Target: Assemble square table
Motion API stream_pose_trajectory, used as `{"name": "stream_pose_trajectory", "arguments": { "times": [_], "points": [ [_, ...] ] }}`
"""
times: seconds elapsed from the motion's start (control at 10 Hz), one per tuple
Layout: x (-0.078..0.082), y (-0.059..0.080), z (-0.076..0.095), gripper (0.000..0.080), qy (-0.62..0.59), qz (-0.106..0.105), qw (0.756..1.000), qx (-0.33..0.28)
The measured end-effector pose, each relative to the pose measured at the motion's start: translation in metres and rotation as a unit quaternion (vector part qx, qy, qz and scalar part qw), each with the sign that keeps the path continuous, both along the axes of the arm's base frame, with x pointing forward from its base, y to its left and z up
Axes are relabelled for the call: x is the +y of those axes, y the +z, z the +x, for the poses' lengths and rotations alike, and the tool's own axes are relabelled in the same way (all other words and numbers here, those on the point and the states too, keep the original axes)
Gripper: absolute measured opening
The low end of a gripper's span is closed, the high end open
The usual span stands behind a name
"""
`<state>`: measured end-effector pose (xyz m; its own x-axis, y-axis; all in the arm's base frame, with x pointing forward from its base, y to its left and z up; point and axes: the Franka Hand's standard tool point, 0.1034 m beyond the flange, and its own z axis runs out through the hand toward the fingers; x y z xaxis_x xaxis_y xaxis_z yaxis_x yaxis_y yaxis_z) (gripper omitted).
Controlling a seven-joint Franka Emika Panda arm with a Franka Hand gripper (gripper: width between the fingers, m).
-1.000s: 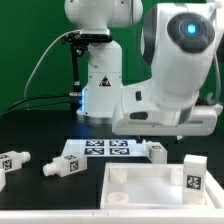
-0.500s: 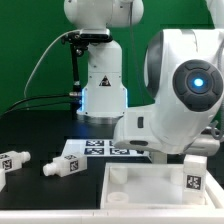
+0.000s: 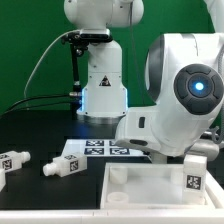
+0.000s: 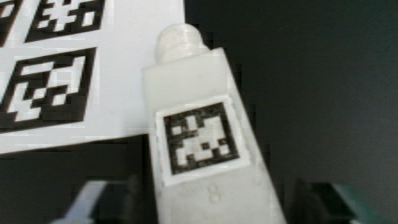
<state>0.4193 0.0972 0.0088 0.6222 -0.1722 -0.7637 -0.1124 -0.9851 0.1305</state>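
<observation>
the franka arm's two-finger gripper [image 4: 217,200] is hanging low over a short white blocky plastic leg [image 4: 196,130] bearing a black-and-white square tag; its jaws are standing wide, clear of the part on both sides and holding nothing; this is looking like the line-up for a pick, the leg's long sides running between the dark fingers [image 4: 103,200] so they can be closing across its narrow width; the leg is lying flat on the black table [image 4: 329,80], just beside the thin white marker board [image 4: 54,80]; in the exterior view the white plastic square slab with raised rim [image 3: 140,171] is sitting at six o'clock, an upright tagged leg [image 3: 194,181] seemingly standing at its four o'clock corner, and a loose leg [image 3: 12,163] and a second loose leg [image 3: 62,166] are waiting at eight o'clock.
</observation>
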Motion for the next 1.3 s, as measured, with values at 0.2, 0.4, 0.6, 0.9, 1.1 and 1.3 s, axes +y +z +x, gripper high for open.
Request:
{"name": "stream_pose_trajectory", "arguments": {
  "times": [0.2, 0.4, 0.6, 0.9, 1.1, 1.3],
  "points": [
    [-0.001, 0.000, 0.000, 0.0284, -0.001, 0.000, 1.000, 0.000],
    [-0.004, 0.004, 0.006, 0.0284, 0.000, 0.005, 1.000, -0.006],
    [-0.024, 0.054, 0.050, 0.0284, 0.002, 0.044, 0.996, -0.073],
    [-0.075, 0.112, 0.119, 0.0284, 0.000, 0.087, 0.969, -0.231],
    [-0.085, 0.115, 0.126, 0.0284, -0.002, 0.072, 0.946, -0.314],
    [-0.088, 0.114, 0.134, 0.0284, 0.003, 0.057, 0.924, -0.378]
  ]
}}
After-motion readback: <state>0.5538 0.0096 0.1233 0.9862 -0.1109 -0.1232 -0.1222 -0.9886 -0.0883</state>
